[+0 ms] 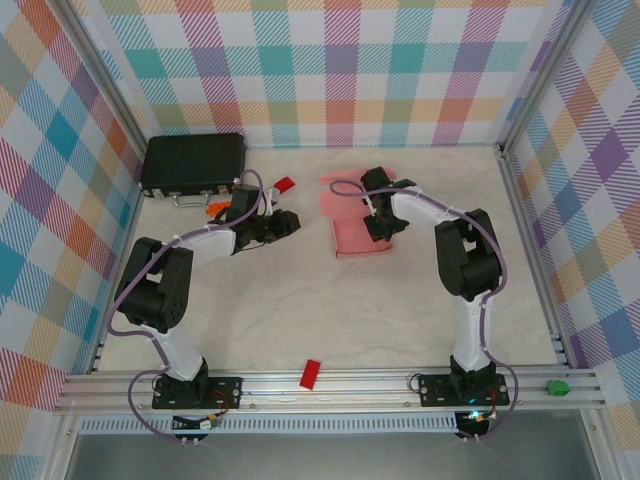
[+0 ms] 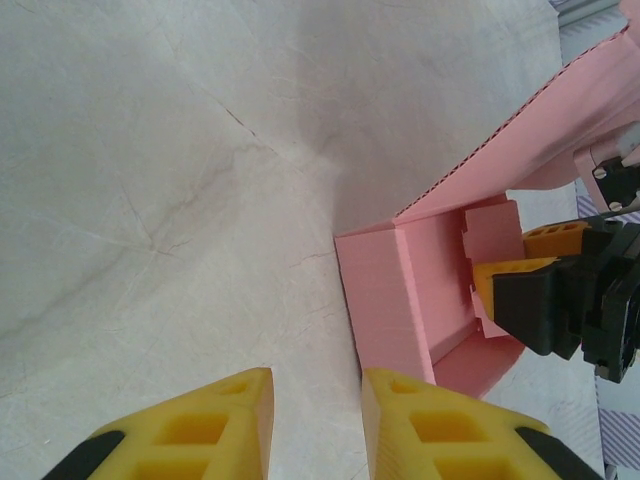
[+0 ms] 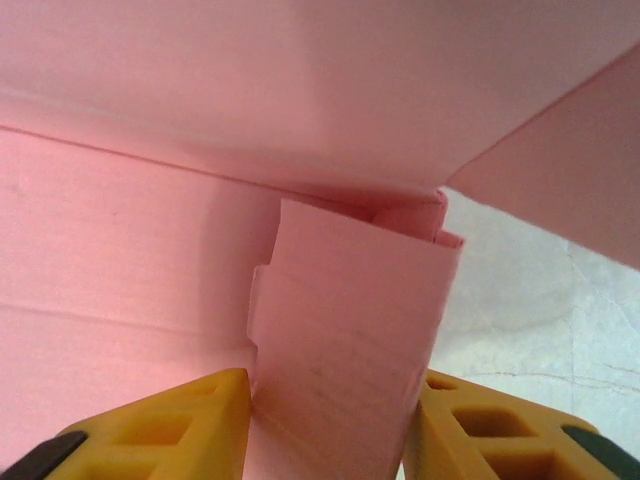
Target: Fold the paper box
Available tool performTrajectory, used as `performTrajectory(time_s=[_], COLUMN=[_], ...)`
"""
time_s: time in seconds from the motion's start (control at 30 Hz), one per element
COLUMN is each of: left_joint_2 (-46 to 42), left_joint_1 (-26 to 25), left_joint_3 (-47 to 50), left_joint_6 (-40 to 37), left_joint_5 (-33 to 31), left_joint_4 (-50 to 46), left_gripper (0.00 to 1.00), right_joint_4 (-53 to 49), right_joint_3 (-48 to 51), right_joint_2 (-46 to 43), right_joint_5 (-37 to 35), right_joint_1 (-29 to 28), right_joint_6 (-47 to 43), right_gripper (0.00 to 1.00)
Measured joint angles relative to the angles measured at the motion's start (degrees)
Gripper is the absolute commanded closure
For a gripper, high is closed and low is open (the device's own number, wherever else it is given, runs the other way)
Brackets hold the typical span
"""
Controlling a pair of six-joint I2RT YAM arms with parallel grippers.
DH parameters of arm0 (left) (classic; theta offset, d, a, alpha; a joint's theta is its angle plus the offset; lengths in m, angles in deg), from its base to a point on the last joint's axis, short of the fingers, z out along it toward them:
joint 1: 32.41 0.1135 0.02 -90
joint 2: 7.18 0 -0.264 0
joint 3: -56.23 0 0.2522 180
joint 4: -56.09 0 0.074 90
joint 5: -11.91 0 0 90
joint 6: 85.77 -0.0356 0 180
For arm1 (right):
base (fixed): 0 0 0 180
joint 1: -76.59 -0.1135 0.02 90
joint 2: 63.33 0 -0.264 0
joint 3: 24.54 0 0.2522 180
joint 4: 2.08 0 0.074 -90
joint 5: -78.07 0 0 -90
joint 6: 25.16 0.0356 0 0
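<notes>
Side flap (image 3: 350, 330) of paper box (image 1: 355, 242) straddled by right gripper (image 3: 325, 420), half open; hold cannot be told. Nothing held by left gripper (image 2: 315, 420), slightly open. Risk: flap sprung back if released uncreased.

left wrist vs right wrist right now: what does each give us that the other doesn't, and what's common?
Left wrist: jaws of the left gripper apart over the bare table, nothing between them, with the raised side wall of the paper box seen from outside.
Right wrist: close-up of a tabbed flap standing between the jaws of the right gripper; whether they pinch it is unclear.
Both: the paper box and the right gripper reaching into it.
</notes>
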Motion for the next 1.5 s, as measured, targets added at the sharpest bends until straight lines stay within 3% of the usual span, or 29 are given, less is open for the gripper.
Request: performTrajectory(time_s=[0.37, 0.67, 1.1, 1.5], left_joint_2=[0.00, 0.48, 0.63, 0.07], left_joint_1=[0.00, 0.00, 0.00, 0.00], left_joint_3=[0.00, 0.00, 0.00, 2.49], left_joint_6=[0.00, 0.02, 1.05, 1.20], left_joint_5=[0.63, 0.66, 1.07, 2.54], left_joint_4=[0.00, 0.04, 0.48, 6.73], left_gripper=[0.71, 0.71, 0.71, 0.60], right_joint_4=[0.22, -0.39, -1.33, -1.46], right_joint_3=[1.90, 3.65, 3.78, 3.96], right_joint_2=[-2.62, -2.69, -2.69, -2.69], right_joint_5=[1.75, 2.58, 2.36, 2.12], right_joint_1=[0.92, 1.38, 1.38, 0.20], right_joint_6=[1.70, 2.75, 2.54, 2.56], right_gripper=[0.58, 0.75, 0.83, 0.86])
